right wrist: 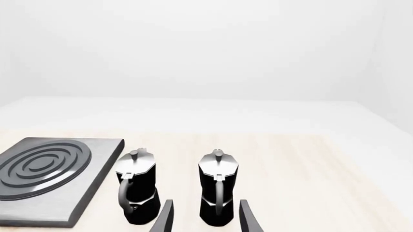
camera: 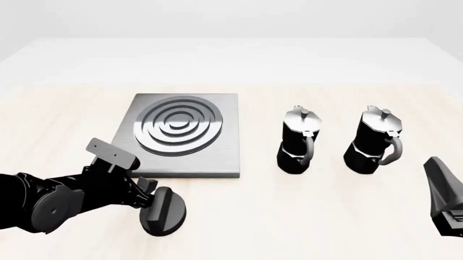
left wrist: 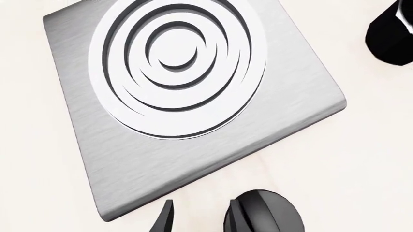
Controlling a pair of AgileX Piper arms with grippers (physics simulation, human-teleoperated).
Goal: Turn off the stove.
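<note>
While the left gripper (camera: 155,201) is reaching in low over the table (camera: 304,216), its fingers are sitting right at the round black ridged knob (camera: 164,211), which is lying on the light wood just off the near edge of the stove (camera: 184,135). From the front view the knob is covering the fingertips, so whether they are touching it is not clear. Looking along those fingers in the left wrist view, both dark fingertips are showing, spread apart, one over bare table and the other right at the knob's edge. Beyond the fingers, the stove (left wrist: 193,121) is lying flat, its grey plate carrying raised concentric silver rings, and its corner is sitting just ahead of the fingertips.

Over on the other side, the right gripper (camera: 445,197) is hovering at the table's near edge, well apart from the stove and knob. In its wrist view the two fingers (right wrist: 166,217) are standing spread apart with nothing between the tips. Just ahead of them, two moka pots are standing upright: the right moka pot (right wrist: 217,191) is lining up with the gap between the fingers, and the left moka pot (right wrist: 137,188) is standing just outside one finger, between that finger and the stove (right wrist: 51,179). Both pots' handles are facing toward the fingers.
</note>
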